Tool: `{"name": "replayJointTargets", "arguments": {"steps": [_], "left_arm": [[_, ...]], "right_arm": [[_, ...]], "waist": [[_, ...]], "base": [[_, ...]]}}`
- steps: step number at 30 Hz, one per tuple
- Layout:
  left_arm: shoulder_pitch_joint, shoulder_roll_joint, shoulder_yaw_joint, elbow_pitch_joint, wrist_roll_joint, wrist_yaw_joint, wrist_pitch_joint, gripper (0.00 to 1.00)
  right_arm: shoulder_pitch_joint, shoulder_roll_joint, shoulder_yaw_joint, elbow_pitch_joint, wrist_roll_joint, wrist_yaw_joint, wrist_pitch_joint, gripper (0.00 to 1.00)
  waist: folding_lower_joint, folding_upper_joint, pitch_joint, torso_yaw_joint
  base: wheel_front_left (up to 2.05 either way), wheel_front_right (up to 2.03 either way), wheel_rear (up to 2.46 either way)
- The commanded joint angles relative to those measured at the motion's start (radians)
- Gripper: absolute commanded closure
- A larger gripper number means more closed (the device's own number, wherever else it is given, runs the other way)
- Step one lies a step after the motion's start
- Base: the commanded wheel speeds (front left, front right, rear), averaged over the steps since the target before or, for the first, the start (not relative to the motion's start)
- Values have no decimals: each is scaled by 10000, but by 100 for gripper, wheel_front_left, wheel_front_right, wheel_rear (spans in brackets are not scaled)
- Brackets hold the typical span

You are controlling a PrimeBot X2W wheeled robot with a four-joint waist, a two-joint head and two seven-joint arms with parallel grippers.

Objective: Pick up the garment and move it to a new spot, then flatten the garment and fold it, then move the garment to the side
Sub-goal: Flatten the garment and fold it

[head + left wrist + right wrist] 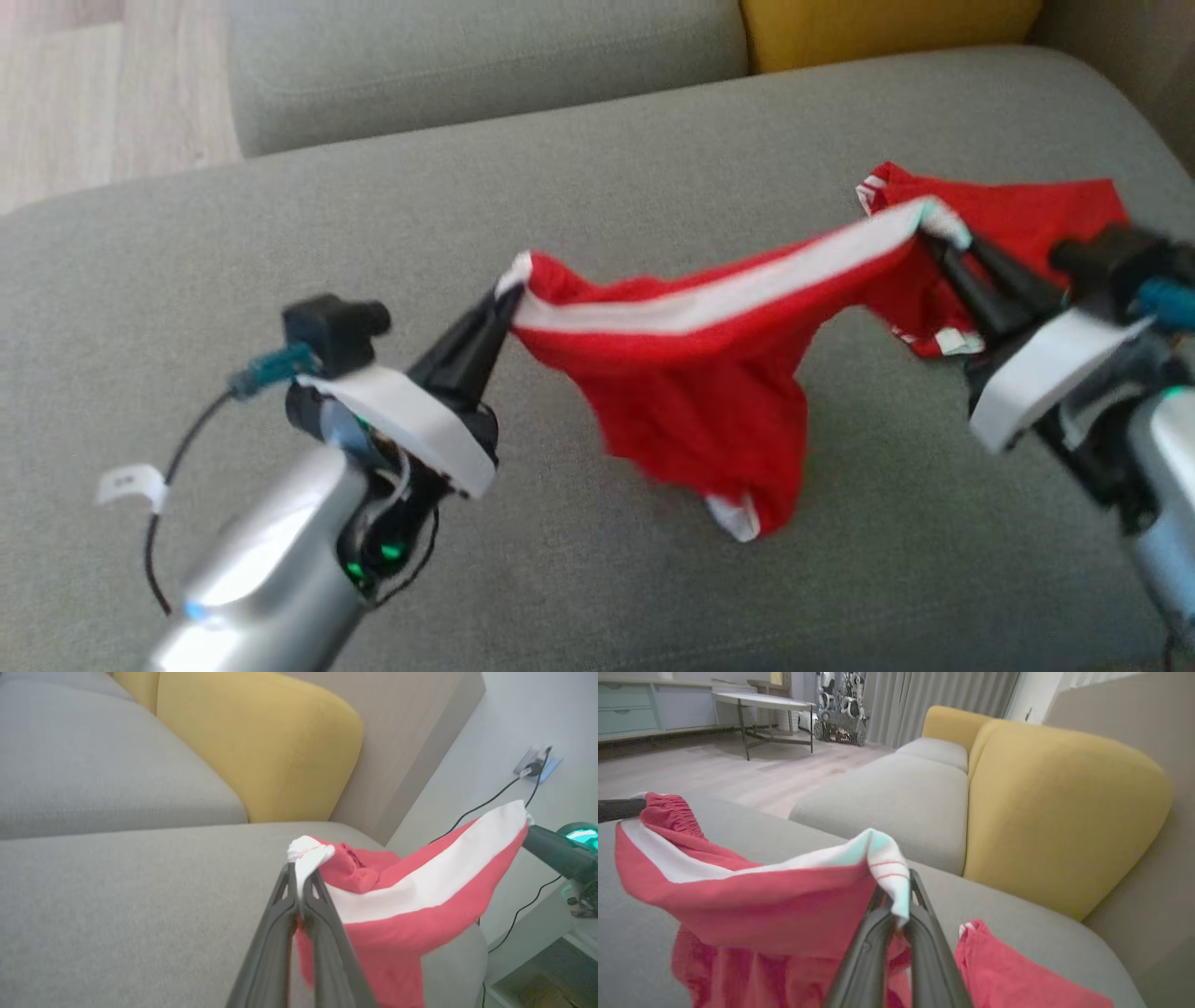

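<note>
Grey sofa seat point(280, 233) spans the head view, with a yellow cushion point(878, 28) at its back.

Garment point(700, 383): red, with a broad white band along the top edge and thin red lines on the white trim at one corner. It is strung between the two grippers above the seat, the band sagging slightly. The middle hangs in a bunched fold, and its lowest tip looks to touch the seat. A separate red garment lies on the seat behind the right gripper.

Left gripper point(499, 303): fingers pinched tight on the garment's left white corner.

Right gripper point(938, 245): clamped on the right white corner.

Right wrist view adds wood floor point(714, 770), a table point(761, 701) and curtains point(938, 700).

Left wrist view adds a wall socket point(537, 763) with black cables.
</note>
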Motion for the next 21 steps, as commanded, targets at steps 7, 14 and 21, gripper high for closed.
{"name": "replayJointTargets", "arguments": {"steps": [7, 14, 21], "left_arm": [[-614, 753, 1034, -1904, -399, 697, 332, 100], [-907, 1419, 1256, -2630, -225, 1095, 841, 100], [-2339, 1530, 1722, -2959, -63, 1580, 1378, 100]], "right_arm": [[-1454, -609, 389, -553, 495, -7, 370, 100], [-2271, -841, 733, -116, 909, -7, 476, 100], [-3724, -714, 845, 562, 842, -7, -23, 100]], "waist": [[0, -1, -317, 145], [0, -1, -411, 209], [0, -1, -592, 249]], "base": [[0, 0, 0], [0, 0, 0], [0, 0, 0]]}}
